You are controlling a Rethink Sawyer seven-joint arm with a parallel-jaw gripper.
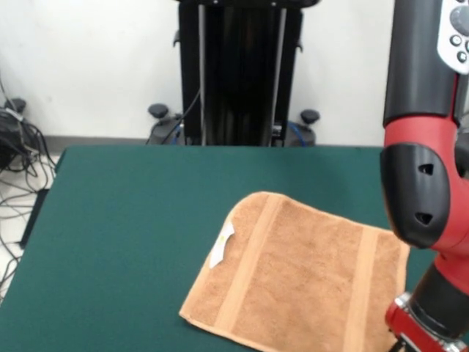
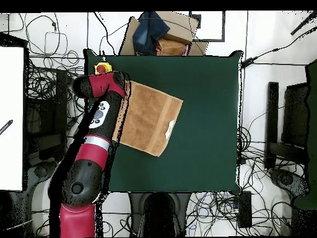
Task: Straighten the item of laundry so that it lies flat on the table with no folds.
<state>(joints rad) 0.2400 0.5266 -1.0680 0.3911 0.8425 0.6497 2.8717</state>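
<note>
— Where is the towel (image 1: 304,282)?

— It lies spread on the green table (image 1: 124,220), turned at an angle, with two woven bands and a white tag (image 1: 222,244) on one edge. In the overhead view it sits toward the table's far left part.

— And the gripper?

— The red arm (image 2: 93,149) covers the towel's edge; whether the fingers are spread or pressed together cannot be told.

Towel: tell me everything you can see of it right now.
The towel is orange-tan terry, roughly square, with two flat woven bands and a white tag on one edge. It lies spread flat on the green table, turned at an angle, no folds showing. The arm covers the edge opposite the tag; whether it touches is unclear.
</note>
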